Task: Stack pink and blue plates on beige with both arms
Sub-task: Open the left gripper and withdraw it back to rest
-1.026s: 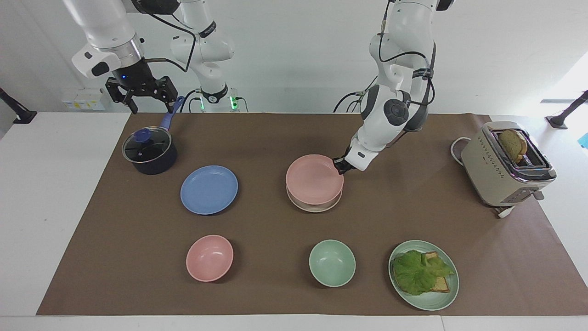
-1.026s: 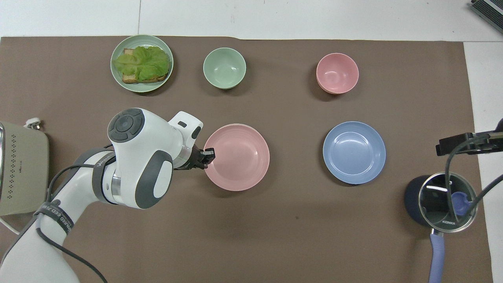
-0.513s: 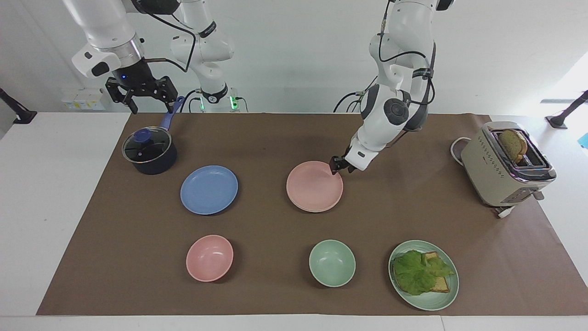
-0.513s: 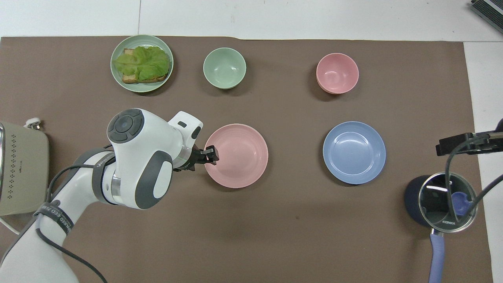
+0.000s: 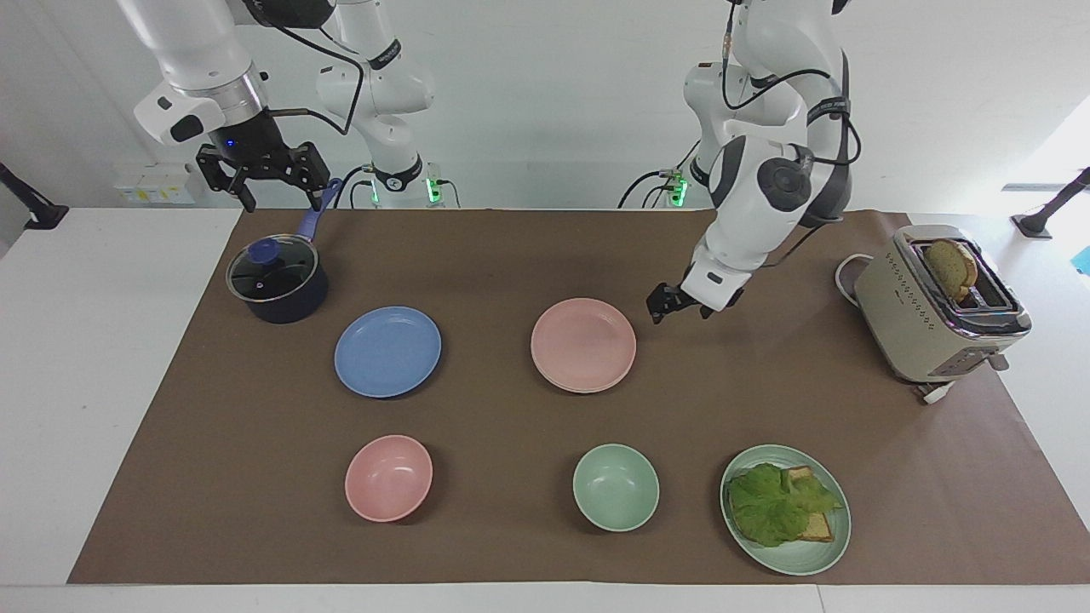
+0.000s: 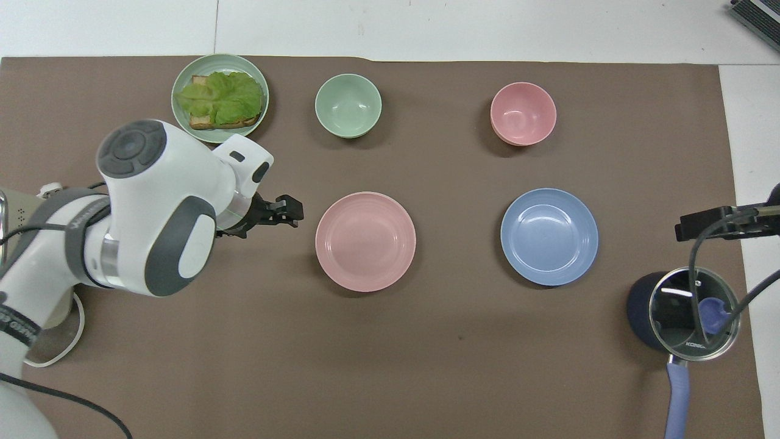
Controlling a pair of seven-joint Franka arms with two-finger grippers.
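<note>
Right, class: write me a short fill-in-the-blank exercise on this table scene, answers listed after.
1. The pink plate lies on the ____ plate.
2. The plate not yet stacked is ____.
3. The toaster holds a slice of ____.
4. The right gripper hangs clear of the saucepan's ____.

Missing words: beige; blue; bread; handle

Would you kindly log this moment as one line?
pink plate: on beige plate | blue plate: unstacked | left gripper: open, clear | right gripper: open, waiting

Four plates (image 5: 583, 345), two bowls (image 5: 388, 477), one saucepan (image 5: 278, 278), one toaster (image 5: 937, 304).
</note>
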